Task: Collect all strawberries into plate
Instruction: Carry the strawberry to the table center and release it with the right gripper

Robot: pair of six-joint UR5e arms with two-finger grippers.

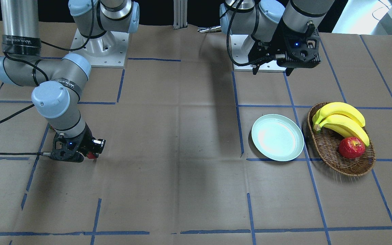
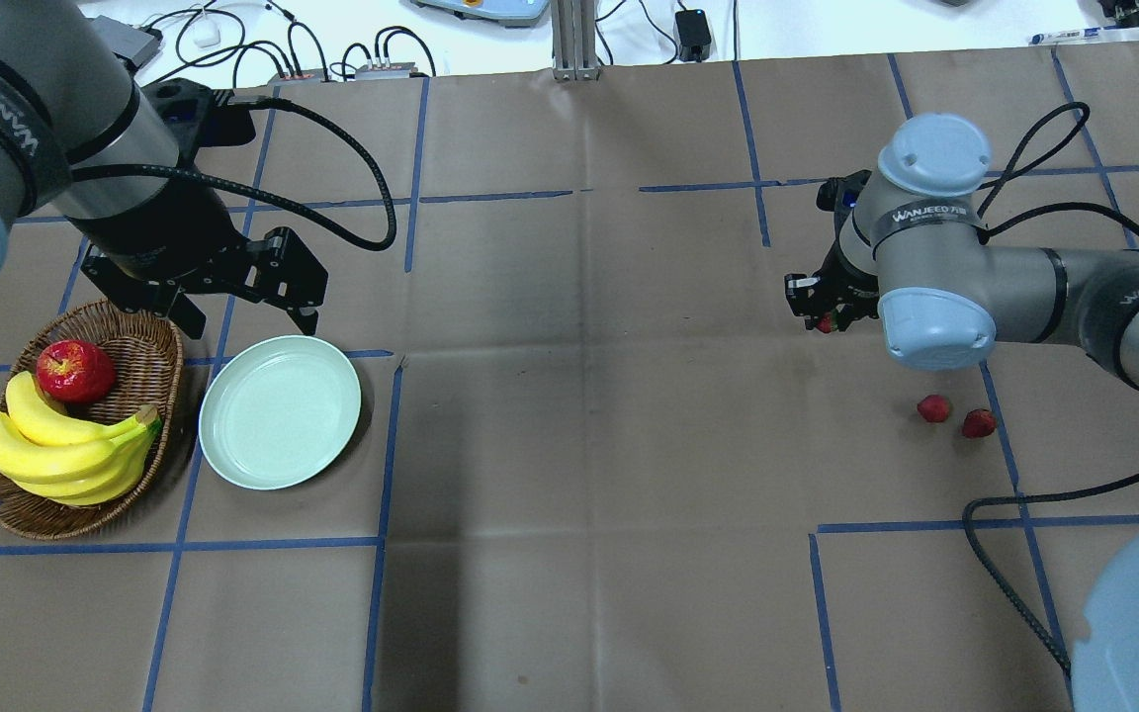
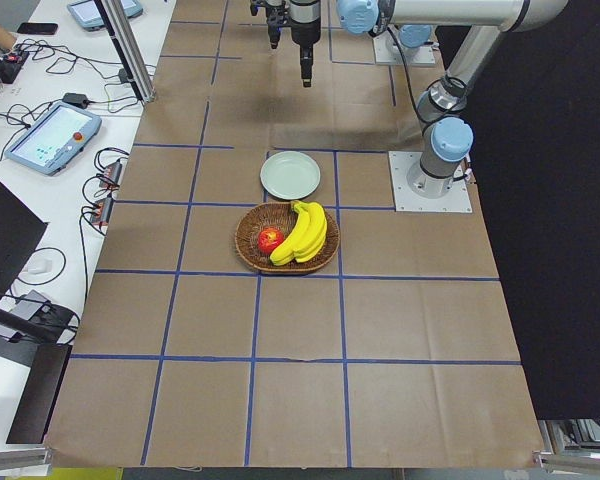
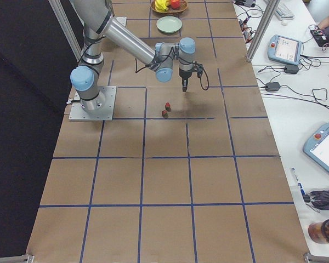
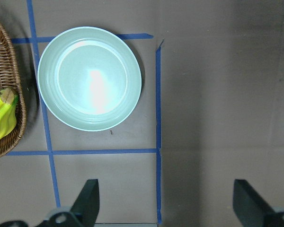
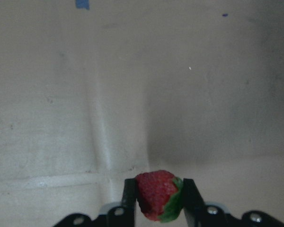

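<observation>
While right gripper [image 6: 157,188] is clamping strawberry [image 6: 156,196] between both fingers, it is hanging just over table [image 2: 579,396] toward right end. Second strawberry [image 2: 933,407] and third strawberry [image 2: 977,423] are lying close together nearby, nearer robot's edge. Left gripper [image 5: 166,203], fingers spread wide, is hovering by plate [image 2: 280,410]. Plate is sitting toward left end, just beside basket [image 2: 149,346] holding bananas [image 2: 65,455] and apple [image 2: 75,371].
</observation>
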